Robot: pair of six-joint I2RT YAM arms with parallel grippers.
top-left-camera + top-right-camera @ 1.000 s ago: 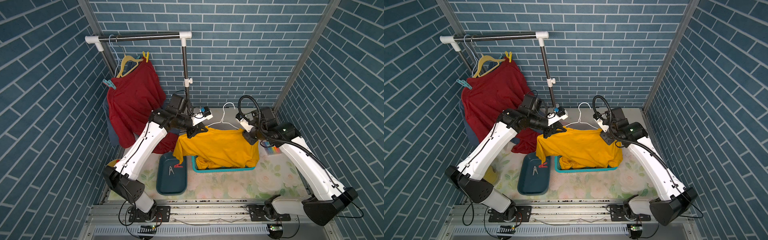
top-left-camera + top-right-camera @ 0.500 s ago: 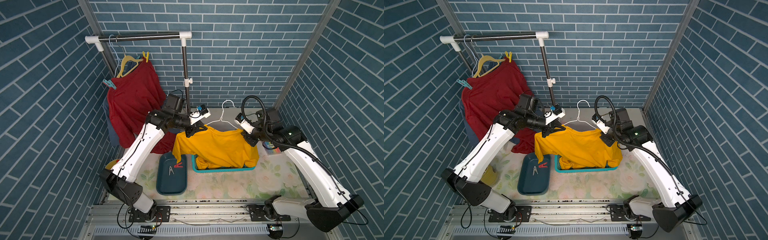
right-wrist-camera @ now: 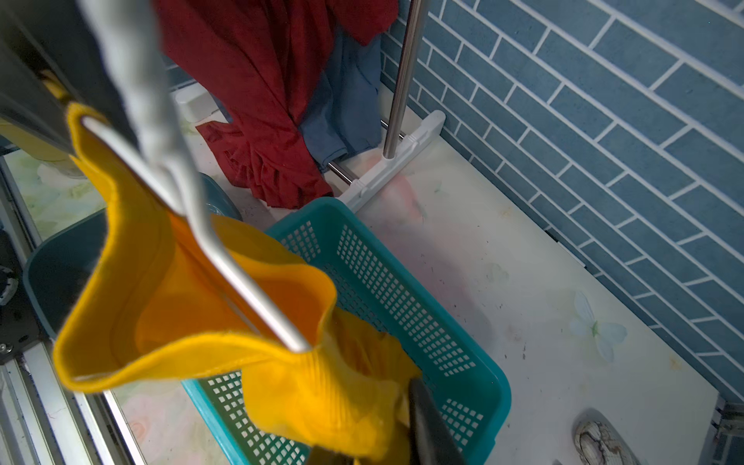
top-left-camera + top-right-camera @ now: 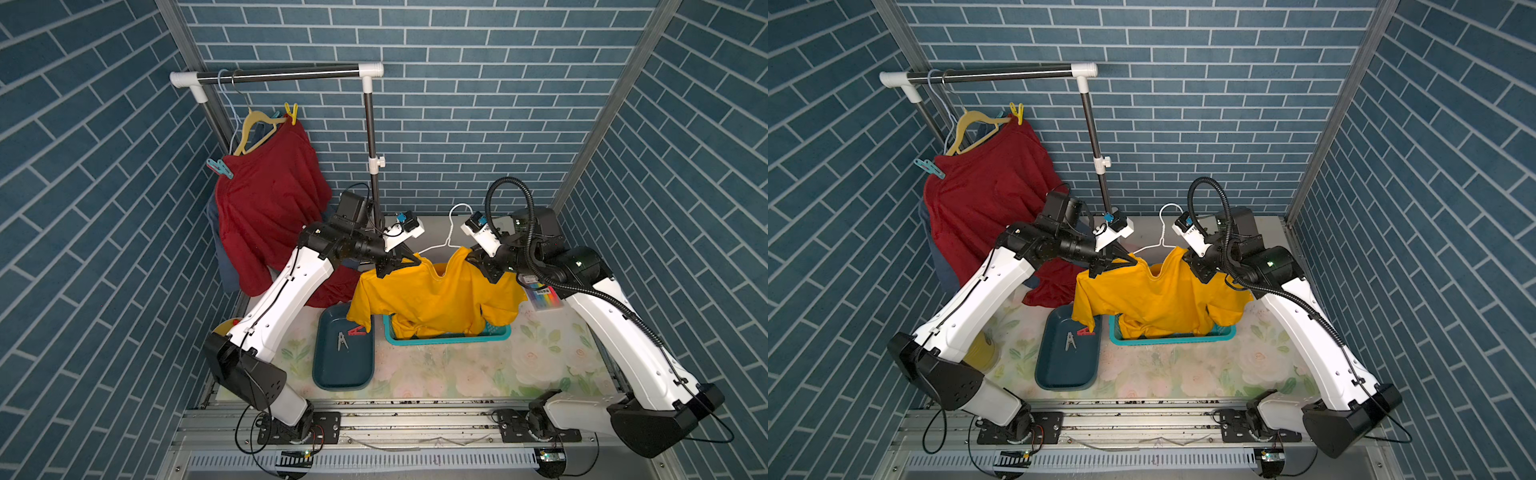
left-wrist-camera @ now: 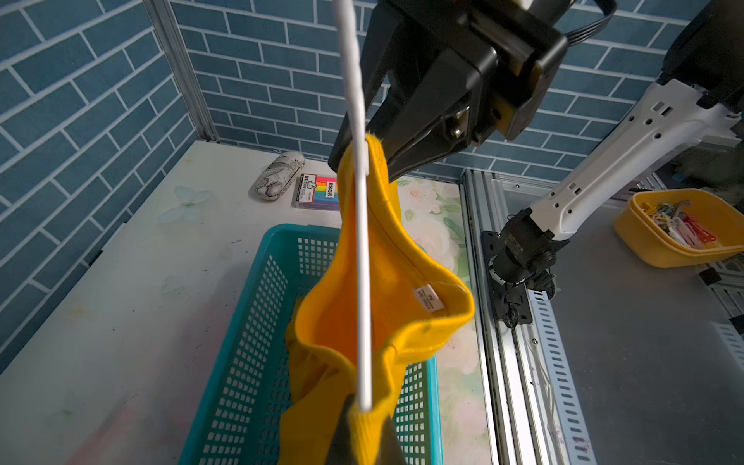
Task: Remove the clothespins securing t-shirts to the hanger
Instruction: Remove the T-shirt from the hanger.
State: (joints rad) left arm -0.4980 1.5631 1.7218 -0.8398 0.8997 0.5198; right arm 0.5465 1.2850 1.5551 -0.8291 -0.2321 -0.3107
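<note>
Here, the left end effector (image 4: 413, 262) and right end effector (image 4: 471, 258) clamp the shoulders of a limp orange-yellow t-shirt (image 4: 432, 299) (light, likely to slide off its wire hanger (image 5: 361, 261)).

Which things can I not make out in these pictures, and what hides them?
- Slate-blue cloth shirt: both top views, mostly behind the dark red cloth shirt.
- Red plastic clothespin: both top views, partly under the sleeve of the orange-yellow cloth shirt.
- Yellow plastic tub, its contents: left wrist view, too small to count.
</note>
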